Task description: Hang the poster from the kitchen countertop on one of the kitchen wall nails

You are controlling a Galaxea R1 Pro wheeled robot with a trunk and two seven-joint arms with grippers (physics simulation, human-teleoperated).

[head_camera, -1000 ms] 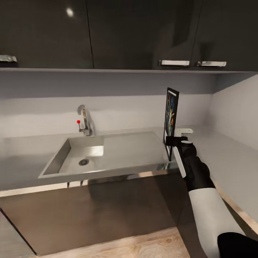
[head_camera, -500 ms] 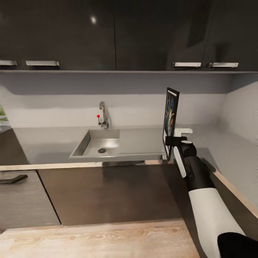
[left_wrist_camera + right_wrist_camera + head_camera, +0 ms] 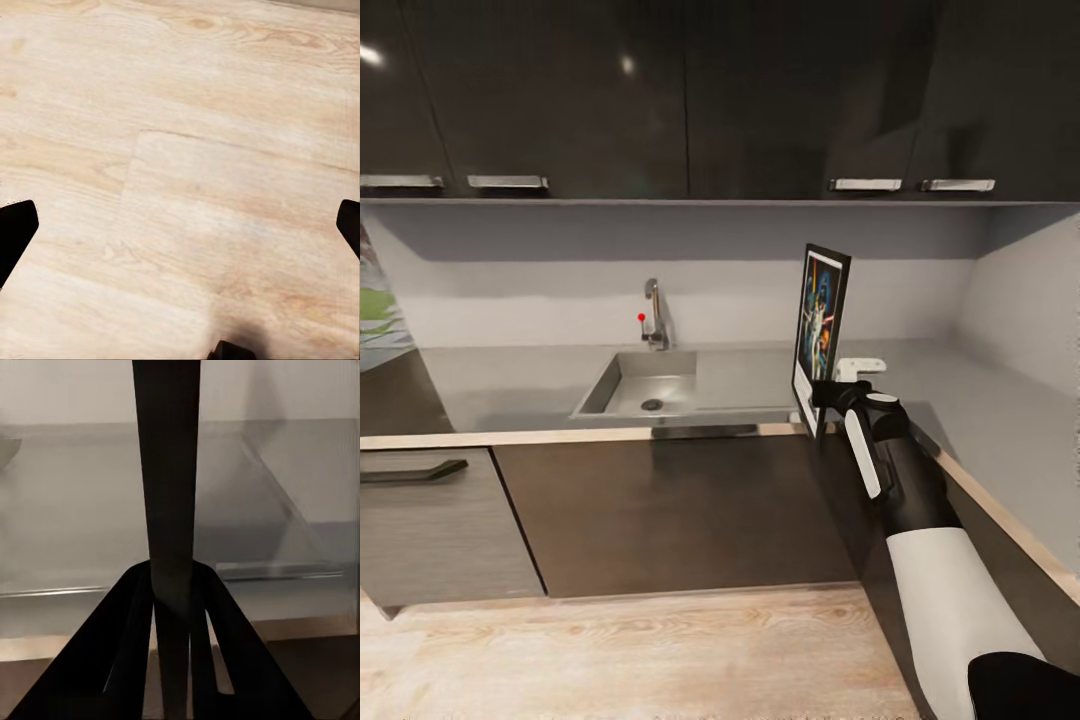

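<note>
view has backed off the countertop (image 3: 980, 400); my right gripper (image 3: 830, 392) fingers pinch the poster (image 3: 820, 335) upright by its lower edge.

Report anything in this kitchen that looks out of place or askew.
Only the poster stands out: it is off the countertop, held upright in mid-air by the right claw, which is shut on its lower edge. Nothing looks spilled or damaged.
</note>
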